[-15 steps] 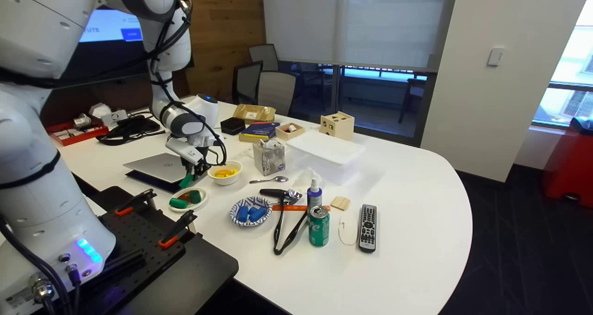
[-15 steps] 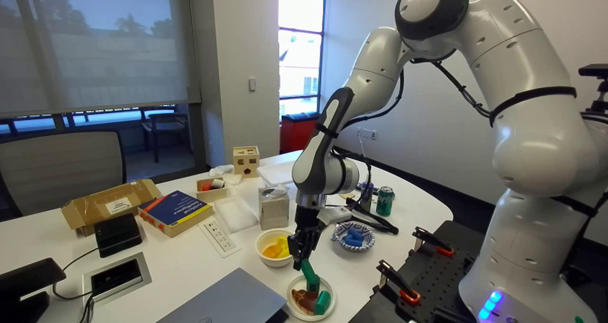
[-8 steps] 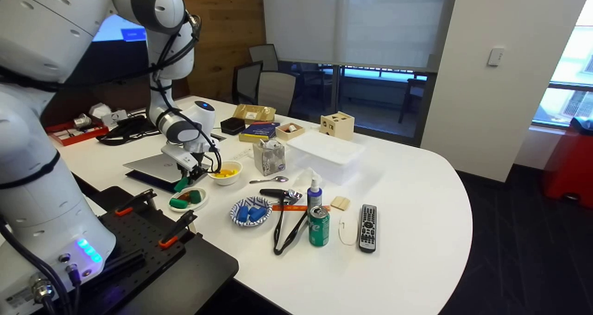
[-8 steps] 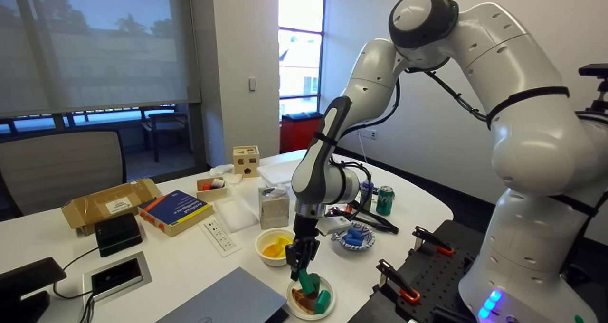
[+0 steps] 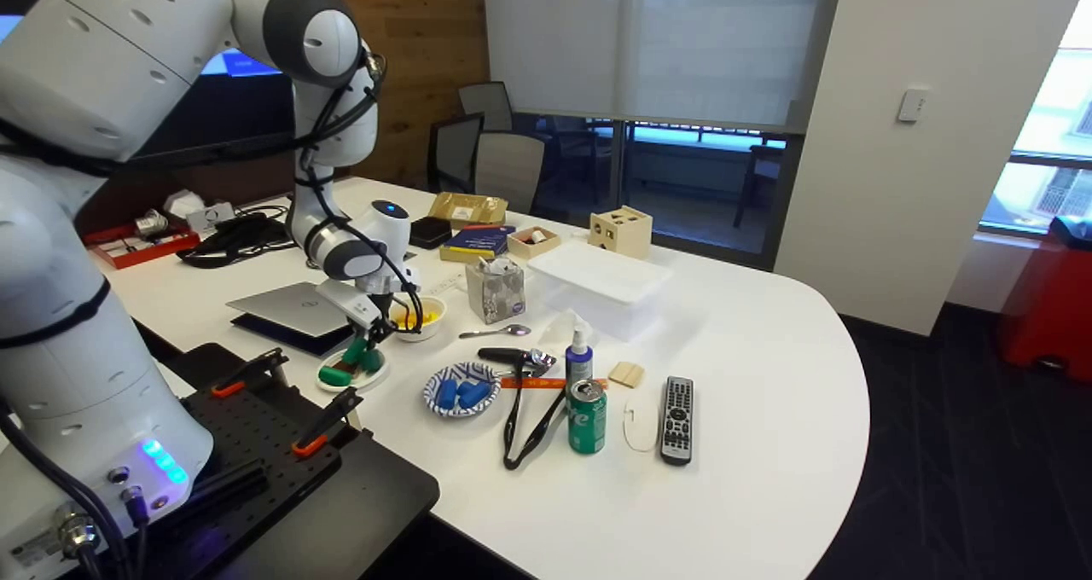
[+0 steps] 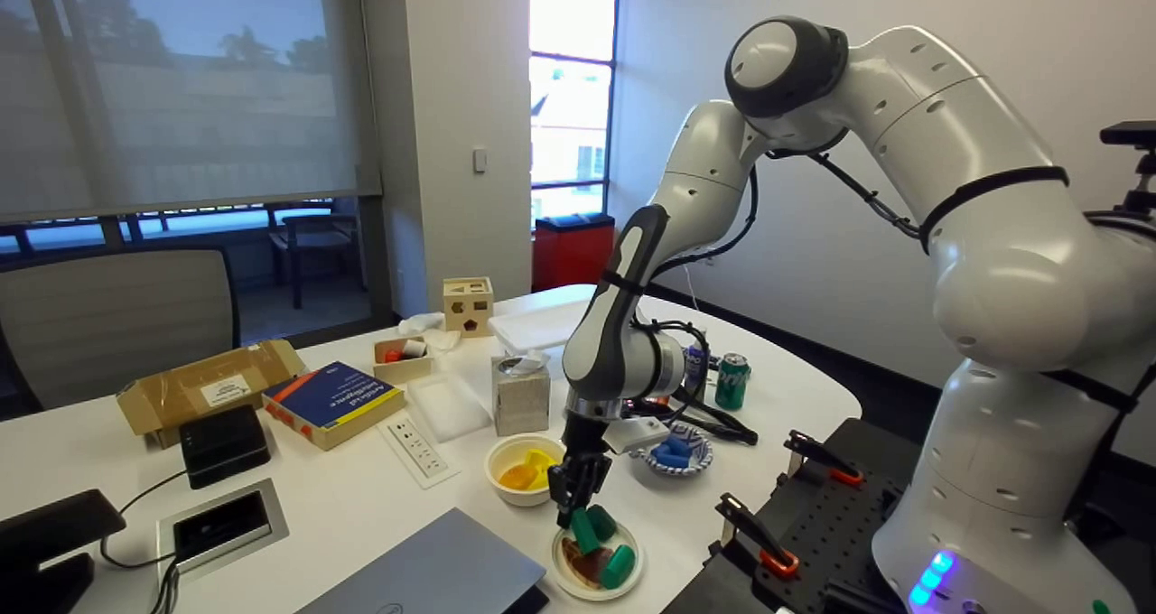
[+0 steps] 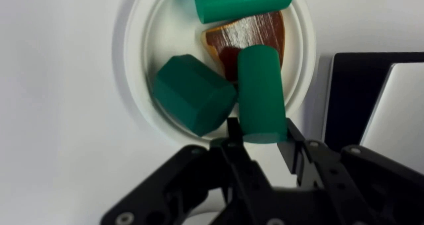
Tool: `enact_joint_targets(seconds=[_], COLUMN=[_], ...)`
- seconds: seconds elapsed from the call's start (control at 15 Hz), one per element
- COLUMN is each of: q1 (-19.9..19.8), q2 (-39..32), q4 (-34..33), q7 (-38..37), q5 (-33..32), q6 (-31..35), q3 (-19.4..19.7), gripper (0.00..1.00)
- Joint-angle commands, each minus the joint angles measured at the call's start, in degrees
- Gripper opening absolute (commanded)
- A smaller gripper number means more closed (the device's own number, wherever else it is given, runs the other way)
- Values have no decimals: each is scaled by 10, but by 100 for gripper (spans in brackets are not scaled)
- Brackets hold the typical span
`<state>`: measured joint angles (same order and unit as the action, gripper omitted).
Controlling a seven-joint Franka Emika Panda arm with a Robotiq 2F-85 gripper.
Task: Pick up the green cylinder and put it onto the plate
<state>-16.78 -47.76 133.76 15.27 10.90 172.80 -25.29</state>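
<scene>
The green cylinder (image 7: pixel 261 86) is in my gripper (image 7: pixel 261 129), with one finger against each side of it. In both exterior views the gripper (image 5: pixel 367 339) (image 6: pixel 571 510) reaches down over the plate (image 5: pixel 363 386) (image 6: pixel 591 594), and the cylinder (image 5: pixel 352 351) (image 6: pixel 584 531) slants from the fingertips into it. The plate (image 7: pixel 135 53) looks cream-white here. The cylinder's far end overlaps a brown wedge (image 7: pixel 245 33) on the plate; I cannot tell whether they touch. A second green cylinder (image 7: pixel 245 1) and a dark green hexagonal block (image 7: pixel 195 96) also lie on the plate.
A white bowl (image 6: pixel 519 498) with yellow pieces stands just behind the gripper. A blue-patterned dish (image 5: pixel 465 369) with blue pieces stands nearby. A laptop (image 6: pixel 433 569) lies close beside the plate. A tissue box (image 6: pixel 521 402) stands beyond the bowl.
My gripper has come down with the green cylinder, whose far end is now low over the plate. The plate and its contents have shifted slightly toward the blue-patterned dish.
</scene>
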Motion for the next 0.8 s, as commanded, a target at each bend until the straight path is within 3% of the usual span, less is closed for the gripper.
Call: enact_joint_targets(seconds=[0.0, 0.07, 0.13, 0.27, 0.6, 0.73], q1=[-1, -1, -1, -2, -7, -11], q2=[-22, -23, -25, -25, -24, -18], q4=[-26, -28, -30, -30, -29, -25], q7=[-12, -13, -12, -12, -13, -10], q5=[-30, -35, -38, -45, -51, -52], q6=[-15, -17, -17, -15, -13, -15], q3=[9, 8, 9, 10, 14, 13], gripper=[8, 8, 58, 64, 99, 100])
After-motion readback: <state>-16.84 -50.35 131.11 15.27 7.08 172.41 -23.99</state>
